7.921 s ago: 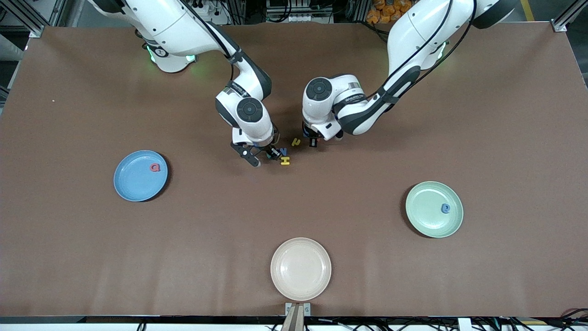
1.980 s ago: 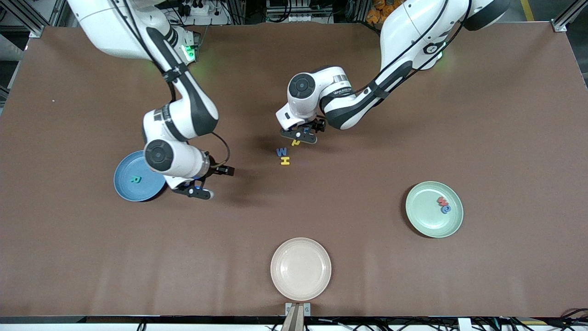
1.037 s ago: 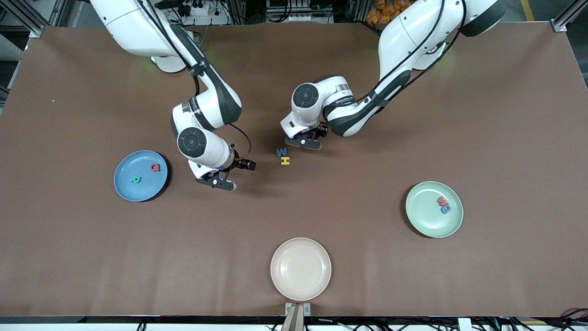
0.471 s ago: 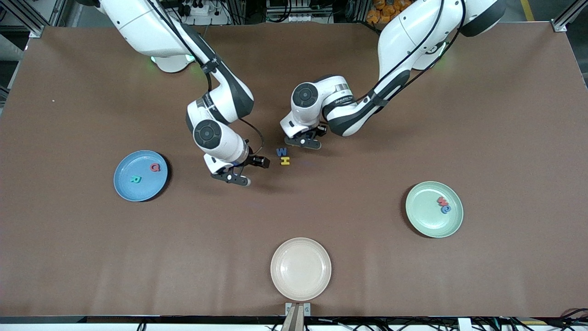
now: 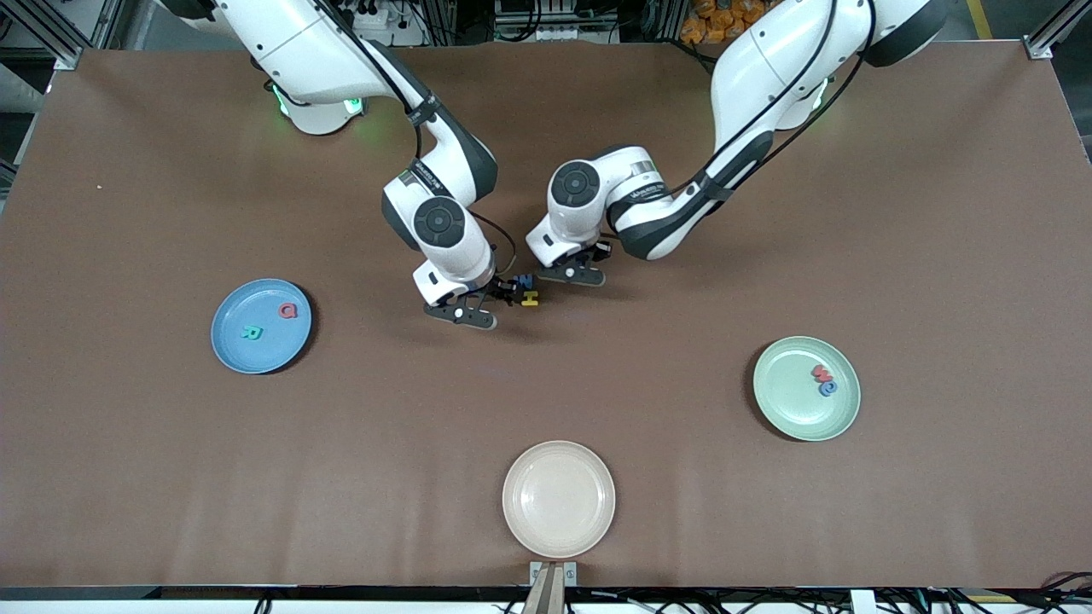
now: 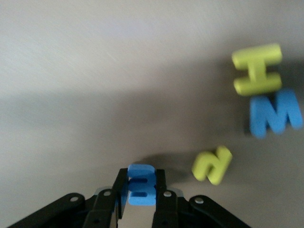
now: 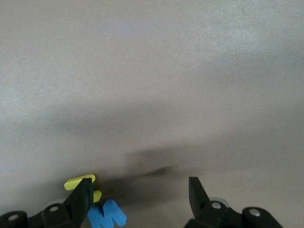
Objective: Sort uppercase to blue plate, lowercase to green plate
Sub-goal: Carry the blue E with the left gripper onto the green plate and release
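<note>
**Left gripper holds the blue lowercase m while the right gripper spreads over the M**

Front view: the blue plate (image 5: 260, 327) sits at nine o'clock of the table, toward the right arm's end, with the red Q (image 5: 289, 310) and teal R (image 5: 250, 333) on it. The green plate (image 5: 806, 388) lies at about four o'clock, toward the left arm's end, with the red w (image 5: 821, 373) touching the blue rounded letter (image 5: 827, 388). A cream plate (image 5: 558, 499) at six o'clock carries no letter. Near the centre, the right gripper (image 5: 465, 305) hovers just beside the yellow H (image 5: 531, 298) and blue M (image 5: 526, 280); the left gripper (image 5: 573, 271) is at three o'clock of that pair.

Left wrist view: the left gripper (image 6: 140, 190) is clamped on the blue lowercase m, fingers pressing its two opposite edges. The yellow hooked letter (image 6: 212, 164) lies just beside it on the table, with the M (image 6: 274, 113) and H (image 6: 257, 75) touching each other near it.

Right wrist view: the right gripper (image 7: 140, 195) is spread wide with nothing between its fingers (image 7: 83, 197); the M (image 7: 107, 216) and a sliver of yellow letter show at one fingertip.

These foam letters are probably very light, soft and slightly springy. A gentle pinch across a straight stroke, such as the H's crossbar or an M leg, should hold; they may slide or cling on release.
</note>
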`<state>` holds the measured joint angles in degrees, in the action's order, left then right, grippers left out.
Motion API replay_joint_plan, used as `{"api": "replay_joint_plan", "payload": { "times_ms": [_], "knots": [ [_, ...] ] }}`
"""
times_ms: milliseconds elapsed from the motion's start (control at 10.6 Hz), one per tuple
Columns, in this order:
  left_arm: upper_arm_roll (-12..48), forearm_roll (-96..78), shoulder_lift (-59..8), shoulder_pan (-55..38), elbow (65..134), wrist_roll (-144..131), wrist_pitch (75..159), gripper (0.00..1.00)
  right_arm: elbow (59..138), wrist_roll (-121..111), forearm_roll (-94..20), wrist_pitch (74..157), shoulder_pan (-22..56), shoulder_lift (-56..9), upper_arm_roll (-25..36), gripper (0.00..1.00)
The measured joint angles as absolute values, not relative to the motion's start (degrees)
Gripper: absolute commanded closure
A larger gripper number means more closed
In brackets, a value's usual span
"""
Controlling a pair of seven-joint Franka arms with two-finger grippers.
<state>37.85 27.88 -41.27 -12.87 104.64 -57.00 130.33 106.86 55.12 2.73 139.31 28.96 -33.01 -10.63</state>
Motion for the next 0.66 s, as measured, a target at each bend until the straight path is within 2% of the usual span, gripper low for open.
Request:
{"api": "replay_joint_plan", "payload": {
  "times_ms": [377,660],
  "knots": [
    [39.1,27.9,-34.2,1.7,104.0,-49.3,128.3,1.00,104.6,61.0,3.6,140.5,31.7,-34.7,-10.7,0.16],
    [39.1,27.9,-34.0,11.2,103.2,-37.6,128.3,1.00,102.7,64.0,3.9,140.3,33.6,-36.5,-10.7,0.18]
  ]
}}
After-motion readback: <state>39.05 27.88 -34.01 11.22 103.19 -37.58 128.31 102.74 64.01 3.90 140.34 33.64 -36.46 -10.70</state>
